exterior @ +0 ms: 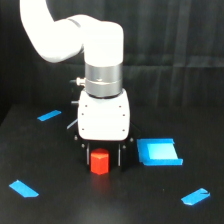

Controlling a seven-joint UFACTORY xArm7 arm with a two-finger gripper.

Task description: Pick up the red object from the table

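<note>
Where tape strips number three, one red object (99,161)

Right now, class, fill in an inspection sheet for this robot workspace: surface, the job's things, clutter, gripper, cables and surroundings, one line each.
Surface: black table, matte, flat.
Job's things: red block standing on the table, between the gripper's fingers.
Clutter: flat blue square piece to the exterior view's right of the block, apart from it; blue tape strips at far left, near left and near right.
Gripper: gripper lowered around the block, fingers either side; contact cannot be told.
Cables: a thin one at the gripper body's left side.
Surroundings: dark curtain behind the table.
</note>
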